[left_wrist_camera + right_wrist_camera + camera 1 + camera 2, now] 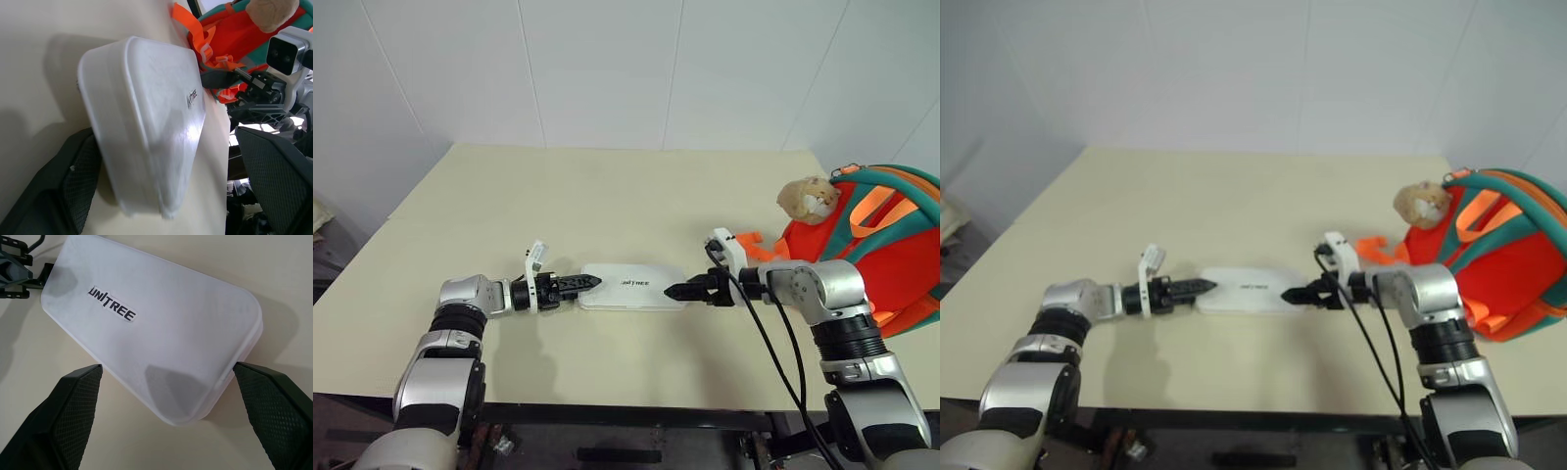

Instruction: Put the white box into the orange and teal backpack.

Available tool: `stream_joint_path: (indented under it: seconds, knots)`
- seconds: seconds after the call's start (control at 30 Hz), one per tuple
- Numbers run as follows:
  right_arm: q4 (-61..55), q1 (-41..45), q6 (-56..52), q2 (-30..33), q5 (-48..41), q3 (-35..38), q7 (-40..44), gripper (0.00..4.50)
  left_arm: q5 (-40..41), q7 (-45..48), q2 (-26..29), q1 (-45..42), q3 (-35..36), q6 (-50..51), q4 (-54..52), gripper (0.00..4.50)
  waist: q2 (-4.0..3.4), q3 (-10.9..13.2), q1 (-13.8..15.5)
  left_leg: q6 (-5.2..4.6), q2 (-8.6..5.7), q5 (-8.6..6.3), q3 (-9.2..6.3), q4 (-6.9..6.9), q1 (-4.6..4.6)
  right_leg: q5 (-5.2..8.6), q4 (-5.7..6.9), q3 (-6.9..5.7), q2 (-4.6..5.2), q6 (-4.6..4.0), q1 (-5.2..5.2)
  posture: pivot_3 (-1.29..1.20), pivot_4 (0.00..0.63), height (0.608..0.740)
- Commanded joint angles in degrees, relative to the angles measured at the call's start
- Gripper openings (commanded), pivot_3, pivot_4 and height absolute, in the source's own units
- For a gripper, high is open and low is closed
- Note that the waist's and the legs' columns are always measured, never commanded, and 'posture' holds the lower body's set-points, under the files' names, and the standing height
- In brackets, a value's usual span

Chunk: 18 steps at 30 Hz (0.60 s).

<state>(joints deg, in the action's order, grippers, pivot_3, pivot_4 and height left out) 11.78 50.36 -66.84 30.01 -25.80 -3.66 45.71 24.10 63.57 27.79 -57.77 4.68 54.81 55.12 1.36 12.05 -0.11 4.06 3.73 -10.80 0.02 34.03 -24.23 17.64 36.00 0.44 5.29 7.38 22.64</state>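
I have the white box (633,287) lying flat on the tabletop (607,186), just below the middle of the head view, with the orange and teal backpack (876,250) at the right edge of the frame, well apart from it. My left claw (590,283) sits at the box's left short end and my right claw (674,291) at its right short end, the two pointing at each other along the box.

Both claws are spread wide and hold nothing. In the right wrist view the two padded fingers (78,406) stand either side of the near end of the box, with the tip of each pad right at the box edge. The left wrist view shows the same straddle at the other end.

I judge this to be the step of taking hold from both ends. To do it well I would keep each claw centred on its end so the rounded corners do not slip out, and close both together so the box is not shoved sideways.

The box's long axis runs left to right across the head view, roughly in line with both claws. The dark lettering faces up, and its right end points toward the backpack.
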Motion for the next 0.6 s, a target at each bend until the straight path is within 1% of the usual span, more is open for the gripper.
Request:
stream_joint_path:
  seconds: [0.03,0.3,0.43,0.47,0.6]
  knots:
    - [-0.41,0.83,2.22,-0.16,-0.53,-0.27,1.67,4.5,-0.82,0.23,-1.05,0.2,0.02,0.69,1.6,4.48,0.0,0.0,-0.06,0.0,0.0,0.0,0.0,0.0,0.0,0.0,0.0,0.0,0.0,0.0,0.0,0.0,0.15,0.74]
    - [-0.41,0.68,3.25,-0.64,-0.62,-0.56,2.14,4.5,-0.25,1.25,-1.64,1.55,0.67,1.82,0.54,4.48,0.0,0.0,-0.07,0.0,0.0,0.0,0.0,-0.02,0.0,0.0,-0.02,0.0,0.0,0.0,0.0,0.0,0.15,0.74]
    - [-0.63,0.46,3.26,-0.85,-0.57,-0.53,1.96,4.5,-0.03,2.92,-1.29,2.66,-0.01,2.76,-1.31,3.64,0.0,0.0,-0.14,0.0,0.0,0.0,0.01,-0.04,0.0,0.0,-0.03,0.0,0.0,0.0,0.0,0.0,0.15,0.74]
    - [-0.64,0.44,3.29,-0.89,-0.54,-0.48,1.9,4.5,-0.07,3.57,-0.98,2.99,-0.39,3.09,-2.01,3.25,0.0,0.0,-0.14,0.0,0.0,-0.01,0.01,-0.05,-0.01,0.0,-0.04,0.0,0.0,0.0,0.01,0.0,0.15,0.74]
    - [-0.68,0.22,3.51,-1.07,-0.47,-0.21,1.61,4.5,0.14,4.59,0.31,3.76,-0.41,3.73,-3.71,2.01,0.0,0.0,-0.2,0.01,0.0,-0.01,0.01,-0.08,-0.03,0.01,-0.05,0.01,-0.01,0.0,0.04,0.0,0.15,0.74]
